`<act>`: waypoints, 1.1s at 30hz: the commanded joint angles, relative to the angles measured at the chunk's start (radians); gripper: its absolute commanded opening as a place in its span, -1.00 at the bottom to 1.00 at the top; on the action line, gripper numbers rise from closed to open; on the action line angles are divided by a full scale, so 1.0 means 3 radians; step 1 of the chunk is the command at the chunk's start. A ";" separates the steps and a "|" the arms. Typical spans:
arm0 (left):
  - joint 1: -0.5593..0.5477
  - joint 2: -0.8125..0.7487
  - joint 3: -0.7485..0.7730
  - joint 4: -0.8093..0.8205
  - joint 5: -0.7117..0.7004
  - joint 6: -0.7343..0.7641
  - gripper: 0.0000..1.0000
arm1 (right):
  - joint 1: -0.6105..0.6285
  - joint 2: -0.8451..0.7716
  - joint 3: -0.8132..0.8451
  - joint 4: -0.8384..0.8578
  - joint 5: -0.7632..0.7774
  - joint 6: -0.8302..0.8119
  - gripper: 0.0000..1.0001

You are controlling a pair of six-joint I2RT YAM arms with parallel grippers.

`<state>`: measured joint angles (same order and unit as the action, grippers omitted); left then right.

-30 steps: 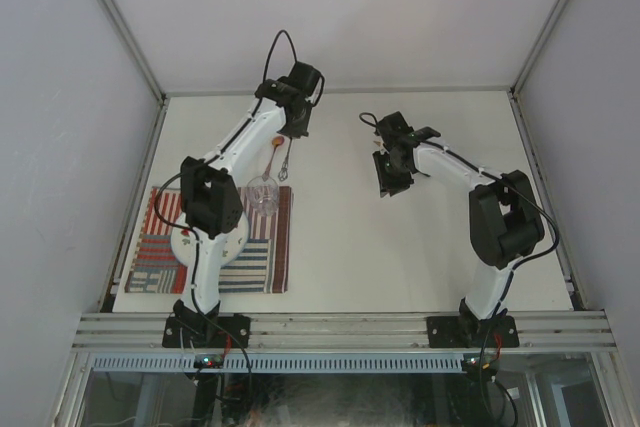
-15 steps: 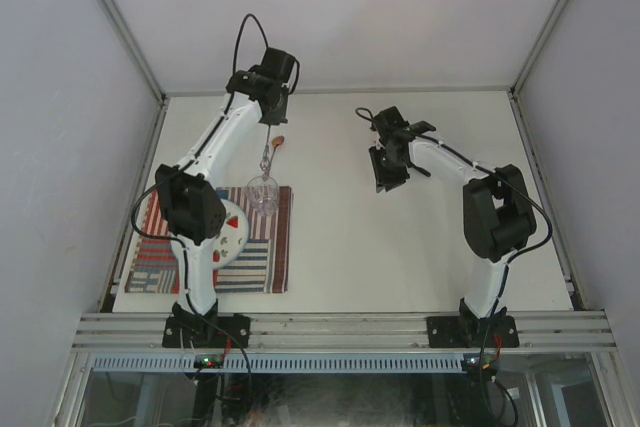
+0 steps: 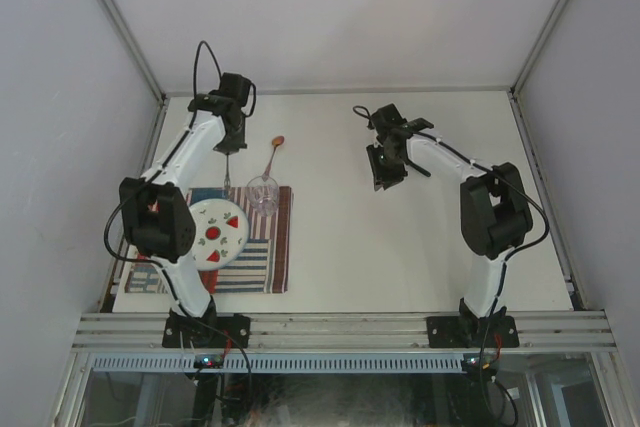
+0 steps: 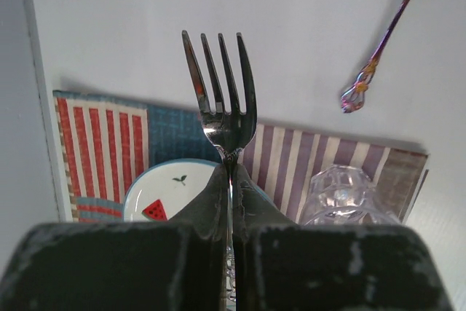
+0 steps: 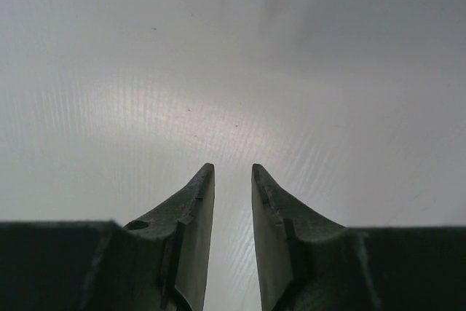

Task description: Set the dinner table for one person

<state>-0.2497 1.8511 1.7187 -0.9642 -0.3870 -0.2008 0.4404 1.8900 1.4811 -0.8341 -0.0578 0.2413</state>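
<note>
Dinner table [image 3: 420,247] fills the scene, off-white and mostly bare. A striped placemat [image 3: 275,259] lies at its near-left corner. A round plate [image 3: 215,232] with watermelon pictures sits on the placemat, left of its middle.

The right gripper [image 5: 233,174] hangs over bare table toward the far edge, right of centre. Its jaws stand a little apart with nothing between them.

A clear glass [image 3: 263,194] stands on the placemat's far-right corner. Just beyond it a spoon [image 3: 273,155] lies on bare table, with its bowl toward the far edge and its handle end near the glass.

The left gripper [image 4: 228,180] is pressed tight on a fork [image 4: 222,96]. It pinches the fork just behind the tines, and the rest of the handle sticks out past the fingers toward the placemat. The fork hangs above bare table beyond the placemat's far edge, toward the far-left corner, with its tines toward the far edge.

Several things could go wrong from here:

- **Slipping:** The pinch sits on a thin, smooth neck, so the fork may pivot or slide out during a quick swing.
- **Jabbing:** Because the handle points toward the placemat, a steep descent could dig its end into the cloth or skid it across.
- **Tight landing spot:** The strip of placemat left of the plate looks narrow and close to the table's left edge. A small error there could clip the plate rim or leave the fork hanging off the placemat.
- **Knocking the glass:** A path on the other side of the plate passes close to the glass, and the wrist could tip it over.
</note>
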 commanded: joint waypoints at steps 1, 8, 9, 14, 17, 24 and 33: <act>0.0110 -0.0361 -0.0211 0.0182 -0.0081 -0.0045 -1.00 | 0.0033 0.0069 0.0209 0.0005 -0.0042 -0.0073 -0.46; 0.0259 -0.0680 -0.0772 0.0298 0.0005 -0.0074 -1.00 | 0.0062 0.0188 0.0326 -0.0035 -0.0099 -0.0097 -0.47; 0.0277 -0.0727 -0.0858 0.0304 0.0026 -0.0095 -1.00 | 0.0068 0.0190 0.0332 -0.0040 -0.0103 -0.0101 -0.47; 0.0359 -0.0974 -0.1240 0.0297 0.0057 -0.0149 -1.00 | 0.0081 0.0184 0.0330 -0.0050 -0.0105 -0.0124 -0.47; 0.0457 -0.1145 -0.1468 0.0299 0.0355 -0.0197 -1.00 | 0.0082 0.0193 0.0348 -0.0058 -0.0121 -0.0134 -0.47; 0.0696 -0.1602 -0.2111 0.0386 0.0731 -0.0194 -1.00 | 0.0093 0.0259 0.0456 -0.0074 -0.0248 -0.0131 -0.47; 0.1044 -0.1741 -0.2388 0.0380 0.0747 -0.0176 -1.00 | 0.0137 0.0375 0.0523 -0.0049 -0.0322 -0.0093 -0.47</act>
<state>0.0647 1.3216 1.0126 -0.8677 -0.1524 -0.2443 0.4660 1.9945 1.5997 -0.8631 -0.1364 0.2195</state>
